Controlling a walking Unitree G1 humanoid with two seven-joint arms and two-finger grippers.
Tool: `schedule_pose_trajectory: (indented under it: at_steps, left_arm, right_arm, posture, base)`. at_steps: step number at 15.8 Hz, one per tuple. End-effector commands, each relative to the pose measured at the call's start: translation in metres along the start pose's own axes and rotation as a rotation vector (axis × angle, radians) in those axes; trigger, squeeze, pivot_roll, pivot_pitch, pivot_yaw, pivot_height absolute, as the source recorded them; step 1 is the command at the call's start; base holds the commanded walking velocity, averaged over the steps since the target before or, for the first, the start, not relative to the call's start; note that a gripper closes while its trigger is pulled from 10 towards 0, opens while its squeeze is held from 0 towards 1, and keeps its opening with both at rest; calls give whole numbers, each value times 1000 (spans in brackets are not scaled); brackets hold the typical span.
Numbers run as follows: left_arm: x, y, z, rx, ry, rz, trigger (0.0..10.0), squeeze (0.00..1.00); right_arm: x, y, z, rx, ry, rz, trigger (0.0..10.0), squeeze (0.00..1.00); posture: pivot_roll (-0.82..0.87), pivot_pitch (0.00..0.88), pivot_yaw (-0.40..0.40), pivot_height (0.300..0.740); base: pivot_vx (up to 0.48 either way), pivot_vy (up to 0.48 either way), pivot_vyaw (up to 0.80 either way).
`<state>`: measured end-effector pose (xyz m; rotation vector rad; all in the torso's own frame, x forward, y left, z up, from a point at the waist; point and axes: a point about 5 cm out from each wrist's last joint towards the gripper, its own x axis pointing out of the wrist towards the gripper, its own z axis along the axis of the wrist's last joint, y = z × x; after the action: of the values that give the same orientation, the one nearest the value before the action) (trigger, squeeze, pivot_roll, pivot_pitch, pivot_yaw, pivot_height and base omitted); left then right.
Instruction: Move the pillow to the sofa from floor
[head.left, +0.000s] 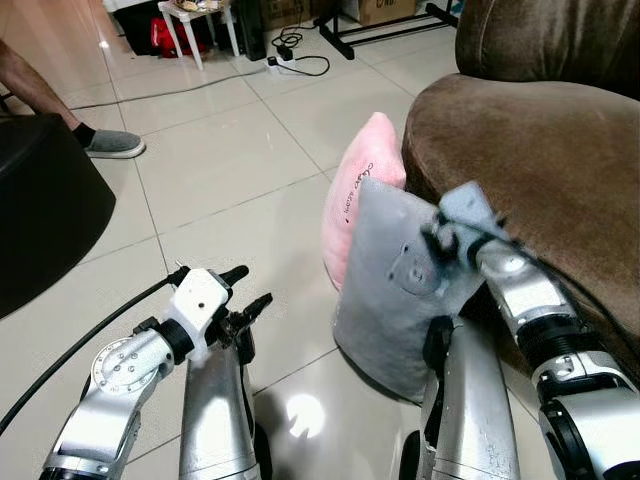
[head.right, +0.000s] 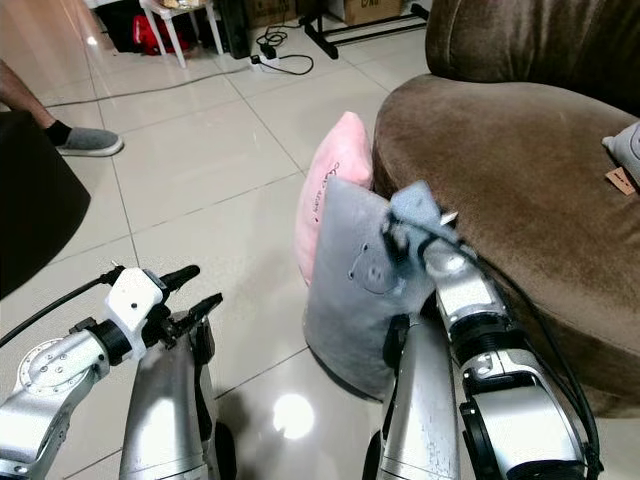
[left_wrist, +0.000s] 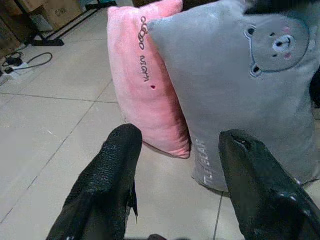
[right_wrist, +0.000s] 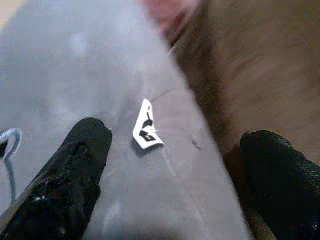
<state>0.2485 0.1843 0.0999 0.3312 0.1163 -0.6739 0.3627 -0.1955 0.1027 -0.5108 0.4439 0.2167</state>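
From the left eye view, you have the grey pillow (head.left: 395, 300) standing upright on the tiled floor (head.left: 230, 160), leaning against the front of the brown sofa (head.left: 540, 170), with a pink pillow (head.left: 355, 195) standing just behind it. Your right pincer (head.left: 452, 232) is at the grey pillow's top corner nearest the sofa. Your left pincer (head.left: 245, 290) hangs low over the floor, well short of both pillows, with nothing in it.

In the right eye view the same layout holds: the right pincer (head.right: 405, 232) sits at the pillow's upper edge, and the pillow's base rests on the tiles. So the lift has not begun, as far as you can judge.

The left wrist view looks along two spread black fingers (left_wrist: 107, 180) toward both pillows; the grey one shows a stitched bear face (left_wrist: 272, 47). That pincer is released and idle.

The right wrist view puts the grey fabric between the two black fingers (right_wrist: 70, 165), which are parted either side of the pillow's edge, one on the grey face and one toward the sofa side. A small white tag (right_wrist: 146, 131) lies between them. They straddle the edge without clamping it yet.

What is left for you: close on that corner, raise the pillow clear, and set it on the sofa seat.
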Motion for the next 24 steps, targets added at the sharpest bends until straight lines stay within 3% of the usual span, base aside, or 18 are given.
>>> schedule_pose_trajectory:
  at_steps: [1, 3, 7, 8, 9, 10, 11, 15, 24]
  left_arm:
    - [1, -1, -1, 2, 5, -17, 10000, 0]
    - [1, -1, -2, -1, 6, -25, 10000, 0]
    - [3, -2, -2, -4, 7, -44, 10000, 0]
    - [4, -3, -3, -4, 8, -60, 10000, 0]
    - [5, -4, -3, -6, 8, -69, 10000, 0]
    - [5, -5, -3, -7, 9, -80, 10000, 0]
    - [6, -8, -3, -14, 13, -104, 10000, 0]
    - [4, -16, -5, -45, 17, -161, 10000, 0]
    - [-1, -25, -10, -112, 50, -262, 10000, 0]
  right_arm:
    - [0, 7, -9, -18, 63, 72, 10000, 0]
    - [-3, 8, -19, -43, 119, 149, 10000, 0]
    - [-13, -1, -15, -85, 103, 243, 10000, 0]
    - [-18, -1, -18, -136, 114, 284, 8706, 0]
    - [-20, 1, -19, -154, 122, 302, 4471, 0]
    - [-22, 3, -22, -172, 131, 320, 3098, 0]
    - [-26, 9, -26, -209, 152, 357, 0, 0]
    - [-34, 26, -33, -237, 170, 404, 0, 0]
    - [-40, 46, -31, -229, 147, 443, 0, 0]
  posture:
    - [-21, 45, 63, 370]
    - [-25, 41, 61, 370]
    - [-40, 36, 65, 370]
    - [-50, 34, 68, 370]
    - [-52, 31, 68, 370]
    - [-53, 31, 68, 370]
    - [-57, 26, 68, 370]
    - [-62, 22, 57, 370]
    - [-62, 13, 69, 370]
  base:
    - [0, 0, 0]
    - [0, 0, 0]
    - [0, 0, 0]
    - [0, 0, 0]
    - [0, 0, 0]
    - [0, 0, 0]
    - [0, 0, 0]
    - [0, 0, 0]
    - [0, 0, 0]
